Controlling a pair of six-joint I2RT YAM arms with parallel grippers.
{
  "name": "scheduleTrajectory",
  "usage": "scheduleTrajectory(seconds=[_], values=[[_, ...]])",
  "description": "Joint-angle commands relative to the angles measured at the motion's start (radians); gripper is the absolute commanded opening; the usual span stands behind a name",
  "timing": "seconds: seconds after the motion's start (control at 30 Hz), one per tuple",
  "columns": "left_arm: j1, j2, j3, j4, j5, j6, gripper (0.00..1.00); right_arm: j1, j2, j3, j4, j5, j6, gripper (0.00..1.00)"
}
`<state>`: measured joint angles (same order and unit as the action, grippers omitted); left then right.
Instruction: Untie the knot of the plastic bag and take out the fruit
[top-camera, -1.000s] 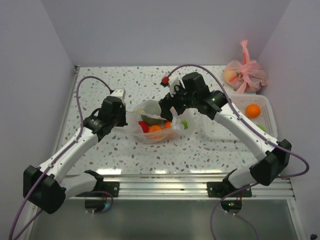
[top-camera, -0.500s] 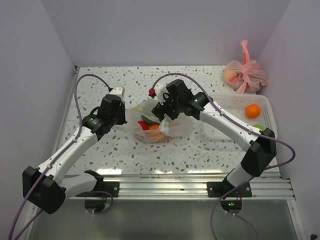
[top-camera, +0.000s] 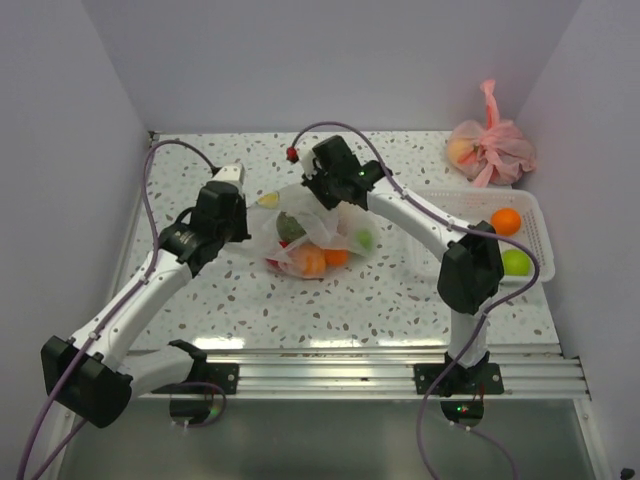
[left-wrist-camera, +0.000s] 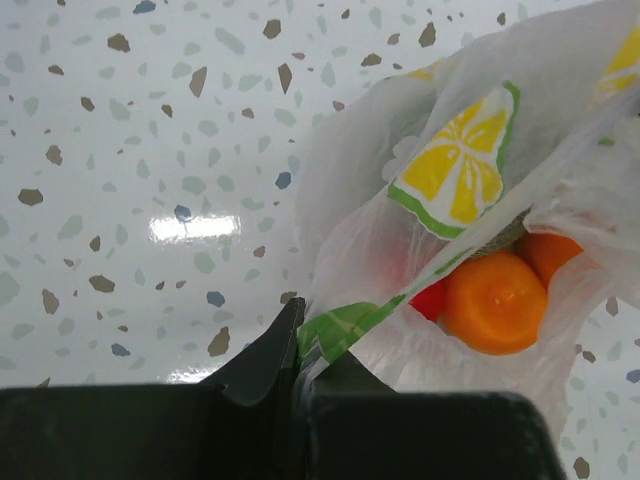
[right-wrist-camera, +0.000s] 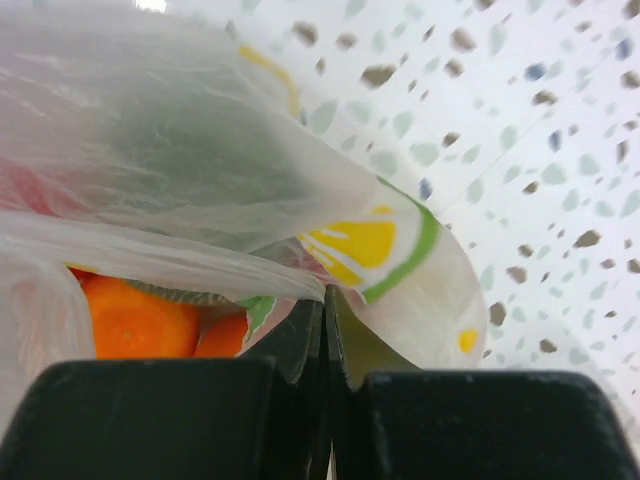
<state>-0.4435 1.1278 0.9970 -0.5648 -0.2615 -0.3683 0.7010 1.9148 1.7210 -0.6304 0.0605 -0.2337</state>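
Observation:
The plastic bag (top-camera: 318, 228), clear and crinkly with yellow citrus prints, is stretched between my two grippers at mid-table. Left gripper (top-camera: 243, 226) is shut on the bag's left edge; in the left wrist view the film (left-wrist-camera: 340, 325) is pinched at the gripper (left-wrist-camera: 300, 345). Right gripper (top-camera: 318, 196) is shut on the bag's upper back film, and the bag (right-wrist-camera: 200, 170) hangs below the gripper (right-wrist-camera: 325, 305). Fruit shows through the plastic: orange ones (top-camera: 311, 262) (left-wrist-camera: 495, 300) (right-wrist-camera: 130, 322), a green one (top-camera: 365, 240), a dull green lumpy one (top-camera: 290, 225). I cannot make out the knot.
A white basket (top-camera: 541, 240) at the right holds an orange (top-camera: 506, 221) and a green fruit (top-camera: 516, 262). A knotted pink bag (top-camera: 490, 146) of fruit sits in the back right corner. Walls close in the left, back and right sides.
The right gripper moved left and back across the bag and shut on its film, going from wide open to shut. The bag is pulled up and spread wider. The left gripper kept its hold.

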Motion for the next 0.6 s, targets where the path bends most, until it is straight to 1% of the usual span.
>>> scheduleTrajectory(seconds=[0.0, 0.1, 0.13, 0.2, 0.23, 0.3, 0.33, 0.37, 0.43, 0.5, 0.57], values=[[0.019, -0.022, 0.072, 0.009, -0.045, 0.034, 0.0, -0.069, 0.015, 0.126, 0.083, 0.1, 0.066, 0.0], [0.019, -0.017, 0.054, 0.02, -0.007, 0.035, 0.0, -0.093, 0.016, 0.176, 0.112, 0.078, 0.108, 0.0], [0.019, -0.017, 0.046, 0.022, 0.022, 0.035, 0.0, -0.094, 0.018, 0.192, 0.085, 0.056, 0.105, 0.04], [0.019, -0.017, 0.022, 0.032, 0.054, 0.025, 0.0, -0.094, 0.003, 0.232, 0.045, 0.009, 0.105, 0.23], [0.019, -0.02, 0.014, 0.034, 0.079, 0.022, 0.0, -0.092, -0.013, 0.232, 0.026, -0.035, 0.115, 0.45], [0.019, -0.028, -0.003, 0.046, 0.108, 0.006, 0.0, -0.092, -0.058, 0.195, 0.026, -0.057, 0.131, 0.62], [0.019, -0.034, -0.006, 0.046, 0.117, 0.002, 0.0, -0.092, -0.112, 0.178, 0.04, -0.088, 0.146, 0.69], [0.019, -0.036, -0.009, 0.046, 0.123, -0.001, 0.0, -0.092, -0.144, 0.143, 0.05, -0.096, 0.154, 0.82], [0.019, -0.039, -0.011, 0.045, 0.133, -0.009, 0.0, -0.092, -0.224, 0.114, 0.083, -0.113, 0.174, 0.91], [0.019, -0.043, -0.015, 0.043, 0.131, -0.009, 0.0, -0.092, -0.258, 0.104, 0.092, -0.119, 0.183, 0.99], [0.019, -0.048, -0.021, 0.042, 0.125, -0.011, 0.0, -0.092, -0.293, 0.127, 0.109, -0.128, 0.2, 0.99]])
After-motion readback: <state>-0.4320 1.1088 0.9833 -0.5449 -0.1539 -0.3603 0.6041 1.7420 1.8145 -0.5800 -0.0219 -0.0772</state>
